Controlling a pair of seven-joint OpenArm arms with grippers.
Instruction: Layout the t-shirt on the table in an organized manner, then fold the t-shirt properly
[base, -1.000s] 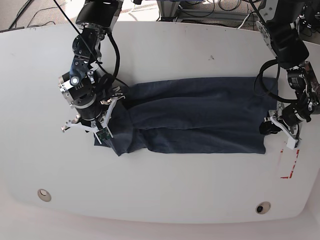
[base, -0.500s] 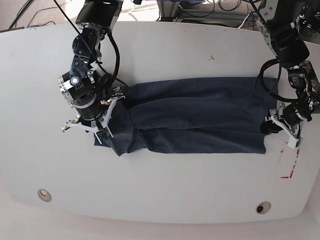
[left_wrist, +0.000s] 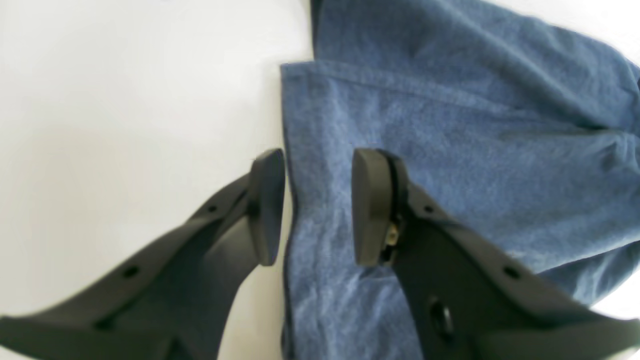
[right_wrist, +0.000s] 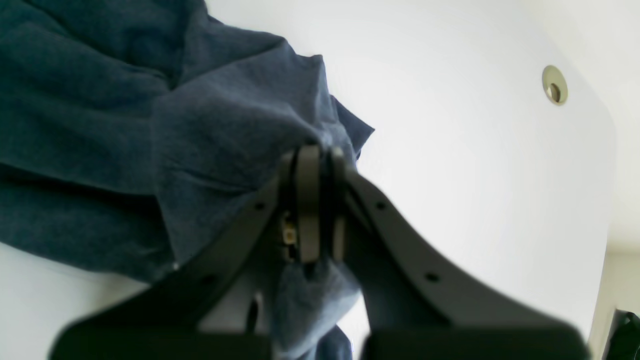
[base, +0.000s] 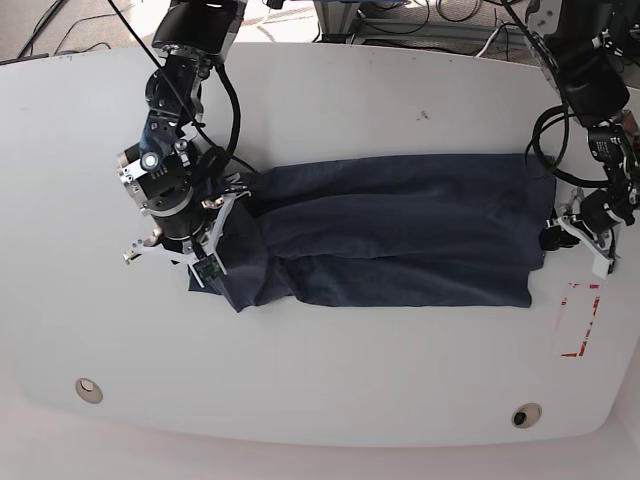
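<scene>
White table bears t-shirt lengthwise (seemingly folded).

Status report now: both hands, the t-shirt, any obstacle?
Right hand shut on t-shirt corner. Left hand open, straddling the opposite edge, not gripping. T-shirt folded lengthwise on table. Nothing in the way.

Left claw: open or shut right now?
Open. In the left wrist view the left claw shows a clear gap between its pads, straddling the t-shirt edge without pinching it.
</scene>
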